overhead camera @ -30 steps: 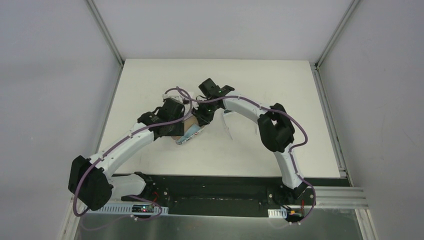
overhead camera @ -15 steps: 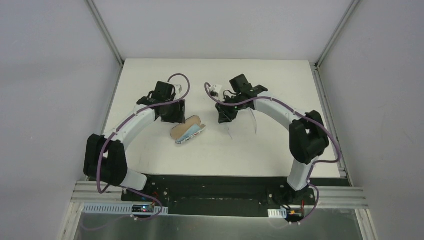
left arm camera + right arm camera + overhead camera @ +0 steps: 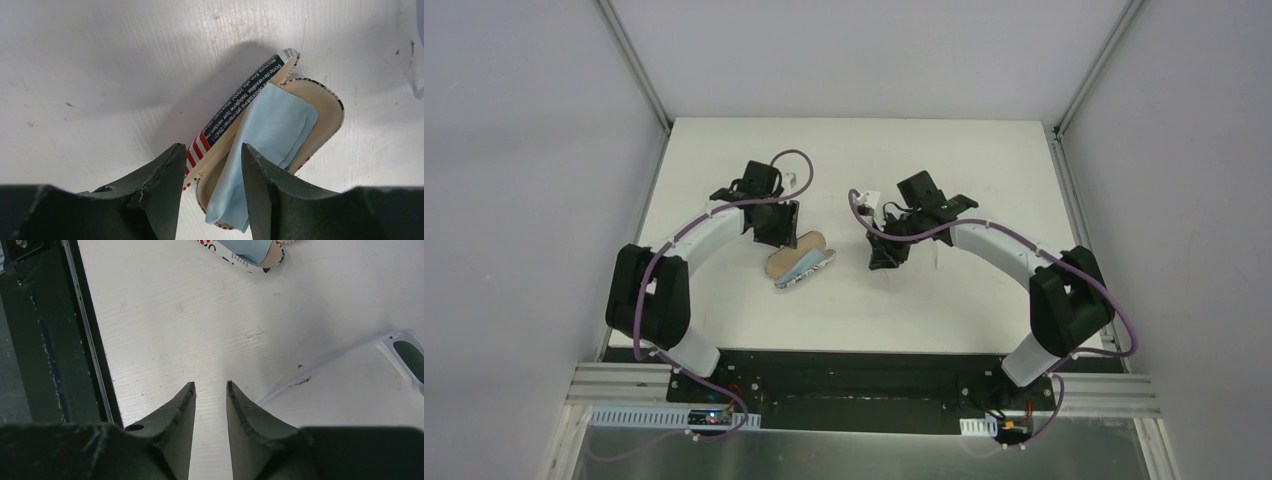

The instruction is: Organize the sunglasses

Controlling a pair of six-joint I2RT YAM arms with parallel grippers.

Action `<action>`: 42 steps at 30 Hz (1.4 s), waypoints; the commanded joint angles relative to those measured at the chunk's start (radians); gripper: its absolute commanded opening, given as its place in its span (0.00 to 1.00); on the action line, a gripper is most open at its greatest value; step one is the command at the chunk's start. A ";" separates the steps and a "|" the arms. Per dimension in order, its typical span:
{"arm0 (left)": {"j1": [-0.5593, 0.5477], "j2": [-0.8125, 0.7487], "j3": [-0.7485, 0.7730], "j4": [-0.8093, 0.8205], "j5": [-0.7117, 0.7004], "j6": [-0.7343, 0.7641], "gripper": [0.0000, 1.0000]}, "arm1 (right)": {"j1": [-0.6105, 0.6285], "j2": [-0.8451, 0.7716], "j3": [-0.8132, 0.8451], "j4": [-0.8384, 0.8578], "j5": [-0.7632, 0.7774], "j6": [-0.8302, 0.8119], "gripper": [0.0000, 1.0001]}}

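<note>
The sunglasses [image 3: 407,356] lie flat on the counter [image 3: 175,315], temple arms spread, just to one side of the right pincer [image 3: 210,386], whose jaws stand slightly apart on nothing; the left pincer [image 3: 212,150] hangs with jaws apart and empty over the open case [image 3: 325,105], where the blue cloth [image 3: 270,130] sprawls. The risks, as I judge them: the thin frame skids or twists under an off-centre pinch; the loose cloth blocks the case; the light case slides when nudged.
</note>
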 commanded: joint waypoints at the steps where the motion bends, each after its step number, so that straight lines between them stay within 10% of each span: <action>1: 0.001 -0.027 0.049 0.039 0.027 0.002 0.46 | 0.028 -0.062 -0.005 0.059 -0.007 -0.048 0.32; 18: 0.001 -0.434 -0.218 -0.145 -0.059 -0.427 0.29 | 0.049 0.043 0.104 0.049 -0.031 -0.056 0.30; 42: 0.041 -0.449 -0.386 0.055 -0.094 -0.554 0.25 | 0.054 0.023 0.044 0.060 -0.038 -0.045 0.30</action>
